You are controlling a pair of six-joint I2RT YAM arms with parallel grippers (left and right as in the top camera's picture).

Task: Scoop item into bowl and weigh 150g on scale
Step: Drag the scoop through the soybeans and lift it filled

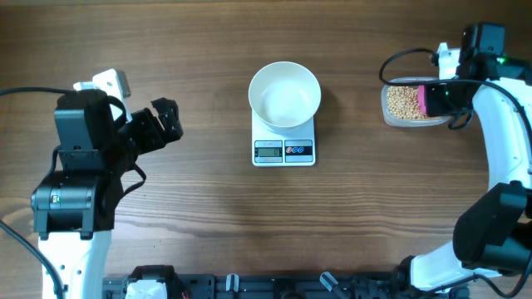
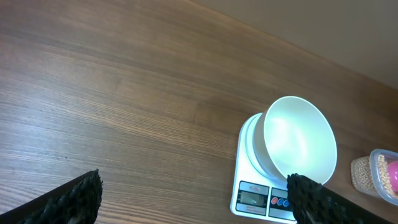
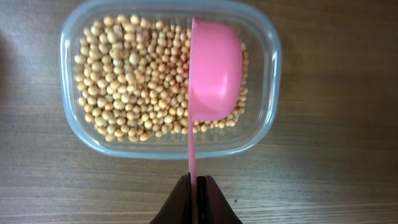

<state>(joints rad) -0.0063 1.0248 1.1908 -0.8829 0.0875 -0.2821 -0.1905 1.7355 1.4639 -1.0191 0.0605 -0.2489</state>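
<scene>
Wood table: right gripper pinching pink scoop over beans; left gripper spread wide, empty.

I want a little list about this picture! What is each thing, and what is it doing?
bowl: white, empty, sitting on the scale
scale: white, in the middle of the table
beans: tan, all in the clear tub on the robot's right side
pink scoop: in the tub over the beans, no beans showing on it
right jaws: shut on the scoop's thin handle
left jaws: open, holding nothing, off to the side of the scale
</scene>
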